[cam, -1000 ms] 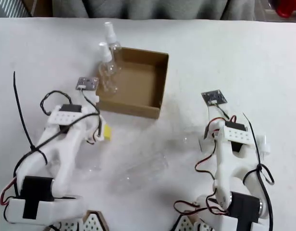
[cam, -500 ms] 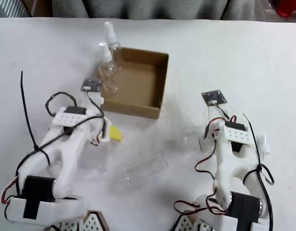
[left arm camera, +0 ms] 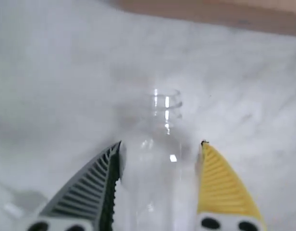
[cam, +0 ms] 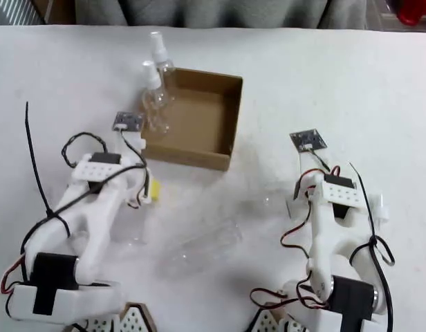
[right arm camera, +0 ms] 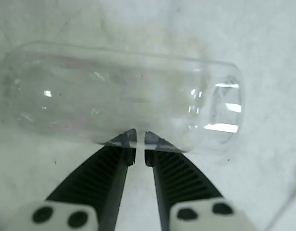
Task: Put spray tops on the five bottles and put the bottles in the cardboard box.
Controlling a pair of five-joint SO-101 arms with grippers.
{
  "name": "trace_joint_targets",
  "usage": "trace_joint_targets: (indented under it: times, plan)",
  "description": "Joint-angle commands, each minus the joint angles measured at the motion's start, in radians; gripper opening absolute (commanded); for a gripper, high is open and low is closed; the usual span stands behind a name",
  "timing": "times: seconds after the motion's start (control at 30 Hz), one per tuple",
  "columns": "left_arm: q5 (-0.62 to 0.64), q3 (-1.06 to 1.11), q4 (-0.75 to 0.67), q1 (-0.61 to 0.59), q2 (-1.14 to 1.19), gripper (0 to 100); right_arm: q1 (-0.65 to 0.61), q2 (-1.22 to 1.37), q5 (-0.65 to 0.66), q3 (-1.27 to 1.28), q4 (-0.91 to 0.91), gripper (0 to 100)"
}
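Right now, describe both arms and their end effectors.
The left arm and right arm are white shells with black motors, red and black wires and black cable ties. The left end effector has one grey, one yellow ribbed finger; the right end effector, two dark ones.

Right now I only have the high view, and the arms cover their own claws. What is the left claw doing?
Observer: The left claw is closed on a clear bottle, gripping its body from both sides.
Operator: Does that bottle have a spray top?
Observer: No. Its threaded neck is bare and open.
Operator: And the right claw?
Observer: The right claw is shut and holds nothing. It sits right beside a second bottle that lies on its side.
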Motion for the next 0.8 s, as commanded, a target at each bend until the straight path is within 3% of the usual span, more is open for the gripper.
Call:
trace_joint_targets:
  times: [0.0,0.3,0.6,0.77]
  plan:
    - [0.003,-0.081,0.028,-0.022,-0.059,2,-0.012,-0.028,0.011,0.020,-0.005,1.6]
    - [0.002,-0.138,0.101,-0.022,-0.097,2,-0.012,-0.027,0.011,0.017,-0.005,1.6]
    - [0.002,0.018,0.115,-0.013,-0.524,3,-0.012,-0.027,0.011,0.017,-0.005,1.6]
    - [0.002,0.035,0.115,-0.016,-0.647,3,-0.008,-0.027,0.011,0.017,-0.005,1.6]
